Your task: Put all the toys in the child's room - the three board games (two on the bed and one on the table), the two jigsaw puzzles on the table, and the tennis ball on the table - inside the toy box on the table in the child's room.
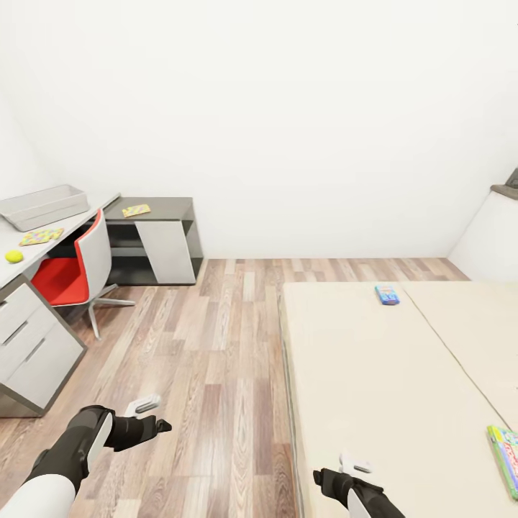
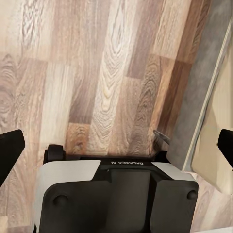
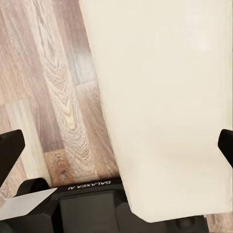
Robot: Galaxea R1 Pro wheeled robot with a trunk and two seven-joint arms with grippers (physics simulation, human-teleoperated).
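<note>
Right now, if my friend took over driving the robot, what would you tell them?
Left gripper and right gripper: both open, holding nothing.
On the bed: small blue board game and green-edged board game.
On the table: toy box, bright jigsaw puzzle, tennis ball, and a flat colourful piece on the dark section.
Done: no toy shows in the box.
Left: every toy.
</note>
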